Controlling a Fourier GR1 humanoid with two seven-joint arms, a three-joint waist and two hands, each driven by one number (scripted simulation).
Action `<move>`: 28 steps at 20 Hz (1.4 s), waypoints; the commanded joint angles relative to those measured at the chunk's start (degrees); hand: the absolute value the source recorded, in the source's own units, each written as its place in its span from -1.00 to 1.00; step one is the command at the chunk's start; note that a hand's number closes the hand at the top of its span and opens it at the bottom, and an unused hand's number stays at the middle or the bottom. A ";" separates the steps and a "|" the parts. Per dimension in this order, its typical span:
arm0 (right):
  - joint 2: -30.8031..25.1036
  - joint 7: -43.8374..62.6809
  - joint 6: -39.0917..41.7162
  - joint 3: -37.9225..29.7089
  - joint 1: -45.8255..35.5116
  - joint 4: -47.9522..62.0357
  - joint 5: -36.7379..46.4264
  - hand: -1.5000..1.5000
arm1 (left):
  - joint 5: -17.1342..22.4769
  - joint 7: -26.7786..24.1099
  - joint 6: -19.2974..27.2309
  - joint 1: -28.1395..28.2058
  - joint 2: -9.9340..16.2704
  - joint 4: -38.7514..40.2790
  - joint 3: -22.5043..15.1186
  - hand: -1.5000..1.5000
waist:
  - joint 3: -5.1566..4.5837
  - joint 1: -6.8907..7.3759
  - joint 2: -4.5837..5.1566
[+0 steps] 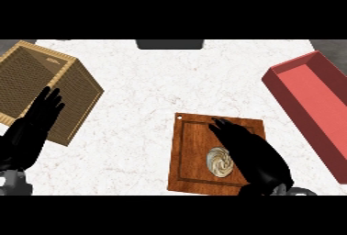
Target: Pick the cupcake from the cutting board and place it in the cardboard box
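Note:
A cupcake (218,161) with swirled pale frosting sits on the wooden cutting board (193,142), toward its lower middle. My right hand (254,156) lies over the board just right of the cupcake, fingers straight and pointing up-left; it partly covers the cupcake's right side. The hand is open and holds nothing. A tan cardboard box (47,87) stands at the upper left of the counter. My left hand (30,131) rests open at the left edge, fingers up, overlapping the box's lower left side.
A red rectangular bin (311,105) lies along the right side. A dark object (169,44) sits at the counter's far edge. White marble counter (136,151) stretches between the box and the board.

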 commanded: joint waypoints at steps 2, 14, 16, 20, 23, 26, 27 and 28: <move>1.91 -2.34 1.71 -1.46 -2.24 5.80 2.71 -1.00 | -0.42 0.79 -1.53 1.98 -0.85 -2.21 1.08 0.00 | -0.04 0.21 0.04; 6.95 -2.55 -0.12 1.34 1.67 8.47 11.50 -1.00 | -0.72 3.43 -3.55 -0.17 -1.71 -1.94 4.72 0.00 | -0.04 0.03 0.03; 6.61 -3.98 1.10 -1.00 -0.05 10.72 11.38 -1.00 | -0.54 3.25 -4.62 -1.49 -1.08 -0.02 5.74 0.00 | -0.05 0.02 0.05; 8.81 -5.72 -1.53 1.61 0.55 14.94 14.29 -1.00 | -2.49 0.75 -5.04 3.23 -4.13 -3.06 3.58 0.00 | -0.04 0.19 0.04; 7.92 -7.67 -0.57 -0.74 0.13 16.40 14.68 -1.00 | -4.05 2.37 -2.60 -1.89 -4.86 -0.65 3.65 0.00 | -0.04 0.00 0.05; 8.67 -7.68 -1.21 0.56 1.67 16.81 16.57 -1.00 | -5.70 1.39 -2.45 -0.87 -6.49 0.08 2.44 0.00 | -0.04 0.00 0.05; 5.41 -7.06 0.06 1.93 7.81 8.34 16.10 -1.00 | -4.39 3.29 -3.14 0.01 -4.51 -2.67 4.26 0.00 | -0.04 -0.14 -0.02; 7.27 -9.23 0.05 -1.52 1.48 16.72 15.86 -1.00 | -3.80 5.70 -3.25 1.05 -4.76 -6.09 3.96 0.00 | -0.04 0.13 0.02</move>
